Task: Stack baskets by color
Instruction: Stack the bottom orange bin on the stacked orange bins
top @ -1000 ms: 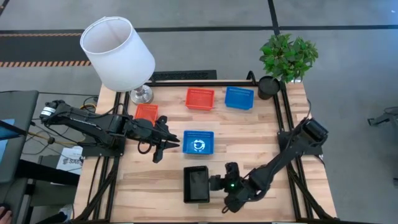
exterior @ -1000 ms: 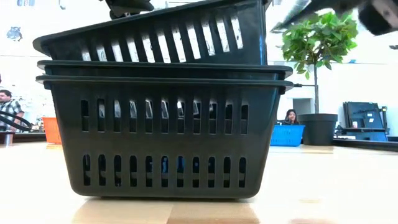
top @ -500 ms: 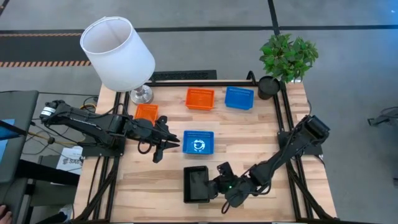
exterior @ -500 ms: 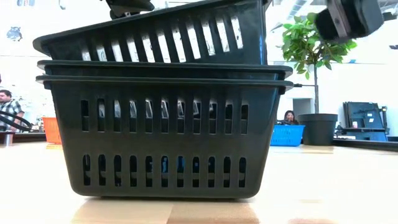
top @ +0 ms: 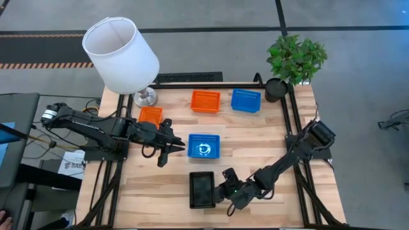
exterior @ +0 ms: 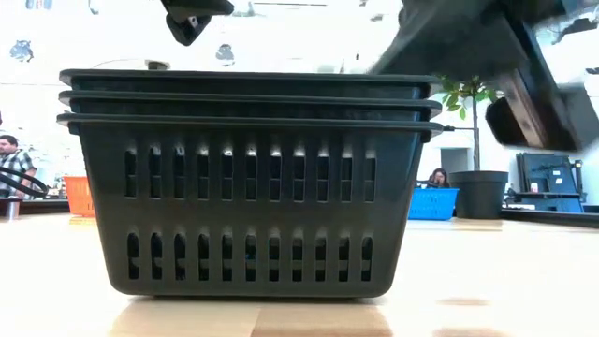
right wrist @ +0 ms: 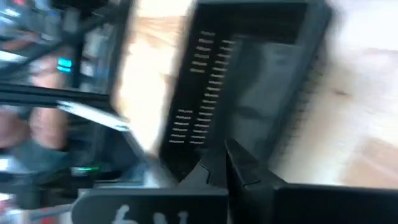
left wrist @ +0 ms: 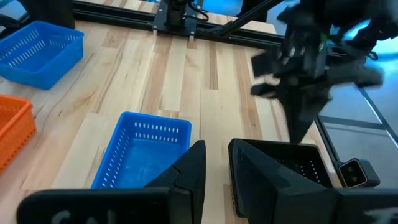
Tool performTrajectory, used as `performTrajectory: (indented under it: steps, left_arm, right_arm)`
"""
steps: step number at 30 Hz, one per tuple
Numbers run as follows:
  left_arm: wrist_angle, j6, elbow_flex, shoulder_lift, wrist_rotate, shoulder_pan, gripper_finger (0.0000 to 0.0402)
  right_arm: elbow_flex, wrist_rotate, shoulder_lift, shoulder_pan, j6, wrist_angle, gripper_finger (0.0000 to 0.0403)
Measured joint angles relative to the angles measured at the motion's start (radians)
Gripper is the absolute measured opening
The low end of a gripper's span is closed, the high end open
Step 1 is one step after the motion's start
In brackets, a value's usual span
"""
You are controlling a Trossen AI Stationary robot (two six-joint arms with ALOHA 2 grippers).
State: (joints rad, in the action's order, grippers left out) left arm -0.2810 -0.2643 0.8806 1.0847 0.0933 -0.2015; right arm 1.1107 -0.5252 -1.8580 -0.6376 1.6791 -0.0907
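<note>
Your right gripper (top: 227, 184) sits at the lower centre of the high view, fingers pinched together on nothing, just beside the right rim of the black baskets (top: 202, 190), which the low view shows nested level, three deep. Your left gripper (top: 167, 146), left of centre, holds its fingers narrowly parted and empty, near a blue basket (top: 204, 145). These mesh trays look light, stiff and a bit slick (judging by the thin plastic), so take one by a short rim wall. Another blue basket (top: 245, 100) and two orange baskets (top: 205, 101) (top: 150, 115) lie toward the top, near the lamp (top: 121, 54) and plant pot (top: 275, 89); open table (top: 268, 137) lies mid-right.
</note>
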Motion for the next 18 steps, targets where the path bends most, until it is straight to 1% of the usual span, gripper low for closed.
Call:
performTrajectory:
  steps: [2, 4, 6, 9, 13, 18]
  left_arm:
    - [0.004, -0.002, 0.000, 0.000, 0.000, 0.000, 0.0070]
    - [0.004, -0.005, 0.000, 0.000, 0.000, 0.000, 0.0070]
    - [0.003, -0.009, 0.000, 0.000, 0.000, 0.000, 0.0070]
    - [0.001, -0.018, 0.000, 0.000, 0.004, 0.001, 0.0070]
    - [-0.047, -0.084, 0.000, 0.000, 0.050, 0.021, 0.0070]
    - [-0.168, -0.167, 0.000, 0.009, 0.058, 0.092, 0.0070]
  right_arm:
    - [-0.009, 0.004, -0.015, 0.000, -0.015, 0.007, 0.0002]
    - [-0.005, 0.004, -0.015, 0.001, -0.054, -0.052, 0.0002]
    - [-0.001, 0.003, -0.001, 0.006, -0.093, -0.087, 0.0001]
    - [-0.002, 0.002, 0.029, 0.014, -0.176, -0.078, 0.0002]
    - [0.002, -0.004, 0.109, 0.033, -0.295, -0.059, 0.0002]
    - [0.001, -0.004, 0.240, 0.071, -0.437, 0.067, 0.0002]
